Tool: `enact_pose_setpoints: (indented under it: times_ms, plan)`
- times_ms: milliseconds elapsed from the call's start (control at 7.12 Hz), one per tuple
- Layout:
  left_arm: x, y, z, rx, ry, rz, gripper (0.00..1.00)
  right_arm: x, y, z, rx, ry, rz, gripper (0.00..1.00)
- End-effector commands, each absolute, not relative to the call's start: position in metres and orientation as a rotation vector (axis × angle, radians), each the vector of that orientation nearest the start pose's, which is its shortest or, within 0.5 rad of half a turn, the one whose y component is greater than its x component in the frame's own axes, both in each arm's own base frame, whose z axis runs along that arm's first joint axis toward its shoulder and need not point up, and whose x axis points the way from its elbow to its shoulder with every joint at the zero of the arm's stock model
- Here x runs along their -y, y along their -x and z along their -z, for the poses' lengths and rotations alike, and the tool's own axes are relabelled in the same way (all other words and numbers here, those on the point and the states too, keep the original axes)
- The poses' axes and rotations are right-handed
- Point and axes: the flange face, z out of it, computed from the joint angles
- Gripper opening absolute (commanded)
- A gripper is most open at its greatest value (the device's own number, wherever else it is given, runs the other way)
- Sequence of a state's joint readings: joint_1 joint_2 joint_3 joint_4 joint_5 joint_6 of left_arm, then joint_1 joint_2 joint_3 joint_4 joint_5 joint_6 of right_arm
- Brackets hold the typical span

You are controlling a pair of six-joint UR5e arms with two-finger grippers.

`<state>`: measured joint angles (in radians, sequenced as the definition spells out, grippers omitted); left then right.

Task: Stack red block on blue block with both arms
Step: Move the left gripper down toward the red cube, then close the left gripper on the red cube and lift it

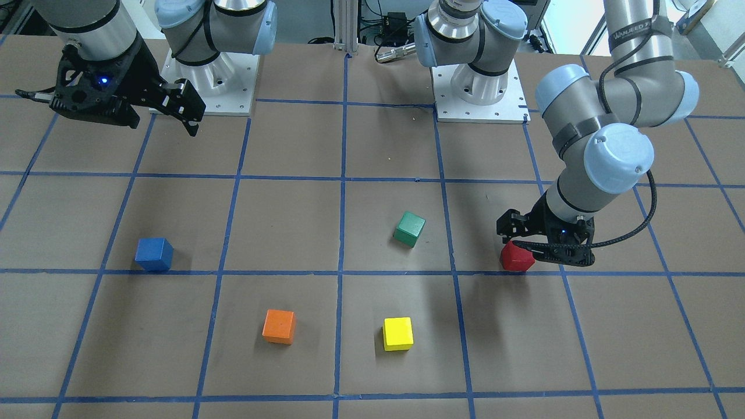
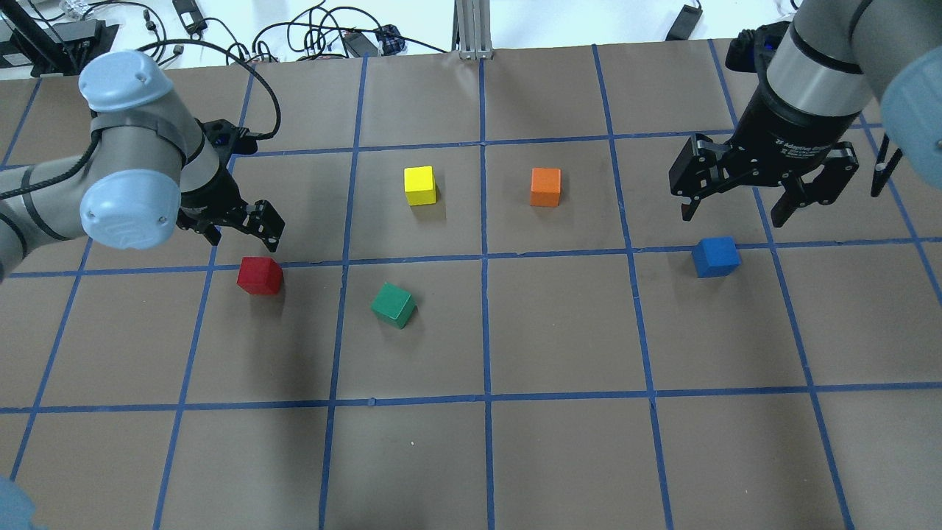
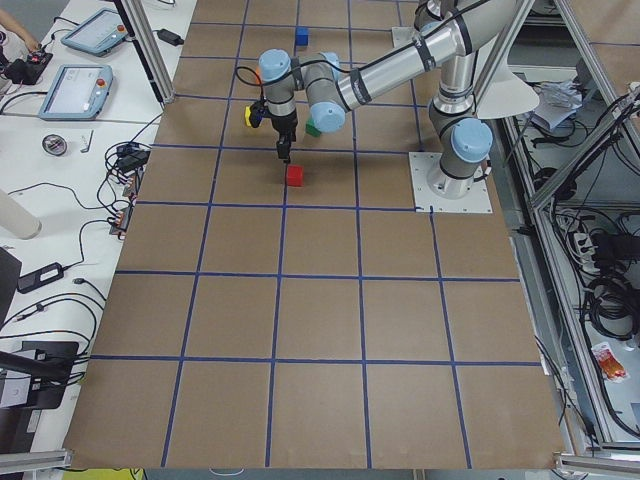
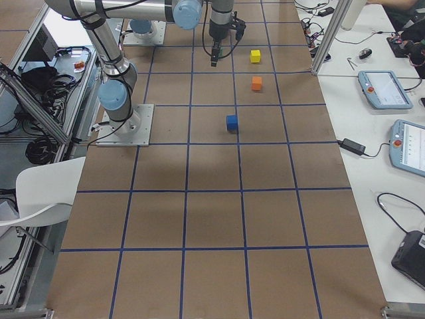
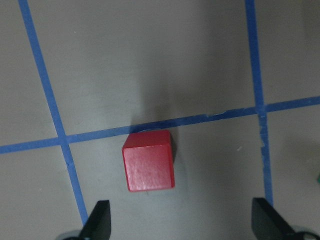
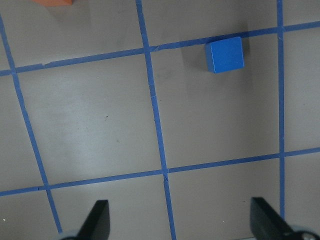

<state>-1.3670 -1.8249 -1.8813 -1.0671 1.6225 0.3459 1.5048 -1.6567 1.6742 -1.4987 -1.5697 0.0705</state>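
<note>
The red block (image 2: 260, 276) lies on the brown table at its left, just by a blue tape line. My left gripper (image 2: 241, 230) is open and empty and hangs low just beyond the block. In the left wrist view the red block (image 5: 148, 160) lies a little ahead of the two spread fingertips (image 5: 97, 222). The front-facing view shows the left gripper (image 1: 532, 241) right above the red block (image 1: 517, 257). The blue block (image 2: 715, 256) lies at the right. My right gripper (image 2: 736, 210) is open and empty, high above the table just beyond the blue block (image 6: 226, 54).
A green block (image 2: 393, 305) lies tilted to the right of the red one. A yellow block (image 2: 419, 185) and an orange block (image 2: 545, 186) lie farther out, mid-table. Blue tape lines grid the table (image 2: 559, 331). The arm bases (image 1: 480, 87) stand at the robot's edge.
</note>
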Motion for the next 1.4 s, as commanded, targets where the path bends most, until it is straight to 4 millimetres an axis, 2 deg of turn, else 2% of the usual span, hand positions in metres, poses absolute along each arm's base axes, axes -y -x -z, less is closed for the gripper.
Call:
enact_pose_setpoints:
  times_ms: [0,281,421,562,702,843,983,1124,1264]
  plan:
    - [0.545,0.009,-0.215,-3.094,-0.223,-0.104,1.0,0.454,-0.103,-0.471,-3.133,-0.214,-0.142,1.0]
    - [0.547,0.009,-0.191,-3.103,-0.226,-0.166,1.0,0.453,-0.103,-0.47,-3.133,-0.214,-0.147,1.0]
    - [0.55,0.008,-0.187,-3.101,-0.228,-0.163,1.0,0.453,-0.103,-0.47,-3.133,-0.214,-0.147,1.0]
    - [0.552,0.008,-0.186,-3.1,-0.235,-0.156,0.69,0.453,-0.104,-0.469,-3.131,-0.214,-0.149,1.0]
    - [0.554,0.007,-0.188,-3.096,-0.249,-0.147,0.31,0.453,-0.103,-0.469,-3.132,-0.214,-0.149,1.0]
    - [0.556,0.007,-0.195,-3.093,-0.257,-0.129,0.06,0.453,-0.103,-0.467,-3.132,-0.214,-0.157,1.0]
    - [0.564,0.009,-0.214,-3.07,-0.269,-0.094,0.01,0.453,-0.103,-0.467,-3.132,-0.207,-0.157,1.0]
    - [0.579,0.022,-0.238,-3.083,-0.286,-0.146,0.01,0.453,-0.103,-0.467,-3.132,-0.207,-0.157,1.0]
    - [0.596,0.06,-0.269,-3.108,-0.304,-0.171,0.01,0.454,-0.103,-0.468,-3.133,-0.207,-0.152,1.0]
